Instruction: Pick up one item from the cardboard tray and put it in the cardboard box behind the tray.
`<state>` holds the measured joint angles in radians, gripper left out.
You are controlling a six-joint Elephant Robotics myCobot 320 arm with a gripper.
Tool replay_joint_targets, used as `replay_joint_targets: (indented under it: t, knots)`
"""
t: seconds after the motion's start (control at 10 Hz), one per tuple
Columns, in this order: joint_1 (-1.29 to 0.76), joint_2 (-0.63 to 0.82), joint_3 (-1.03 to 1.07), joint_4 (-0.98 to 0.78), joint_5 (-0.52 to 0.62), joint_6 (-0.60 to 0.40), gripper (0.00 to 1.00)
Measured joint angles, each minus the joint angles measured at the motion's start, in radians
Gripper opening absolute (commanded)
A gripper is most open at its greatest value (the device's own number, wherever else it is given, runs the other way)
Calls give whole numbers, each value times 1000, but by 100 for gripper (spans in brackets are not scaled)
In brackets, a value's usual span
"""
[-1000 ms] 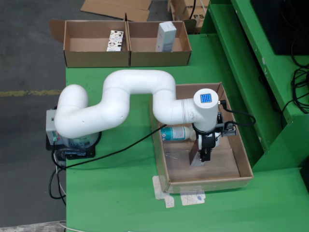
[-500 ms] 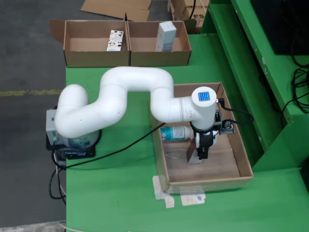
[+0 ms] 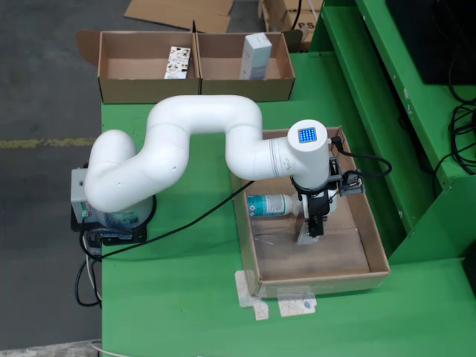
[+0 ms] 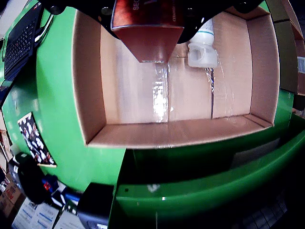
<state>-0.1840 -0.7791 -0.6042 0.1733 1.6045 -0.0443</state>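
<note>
GRIPPER (image 3: pixel 312 227): clenched on a small box (image 4: pixel 148 31) – held clear above the cardboard tray (image 3: pixel 375 238) floor for transfer | REMAINING: bottle (image 3: pixel 274 204) lies in tray | TARGET: cardboard box (image 3: pixel 223 88) behind – well apart, already holding cartons.

This looks like a workshop: a bright green metal bench (image 3: pixel 178 297) stands on a grey concrete floor (image 3: pixel 44 82), with brown cardboard boxes (image 3: pixel 195 65) at its far edge.
</note>
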Motion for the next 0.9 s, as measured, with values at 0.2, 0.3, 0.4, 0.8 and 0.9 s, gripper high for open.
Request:
replay_joint_targets:
  t: [0.2,0.3,0.4,0.8,0.9]
  knots:
    - [17,57,11,-32,11,3,0]
    - [18,58,49,-61,12,5,0]
    - [18,58,67,-86,11,9,0]
    - [47,-80,241,-256,-5,29,0]
    - [45,-78,302,-301,-17,34,0]
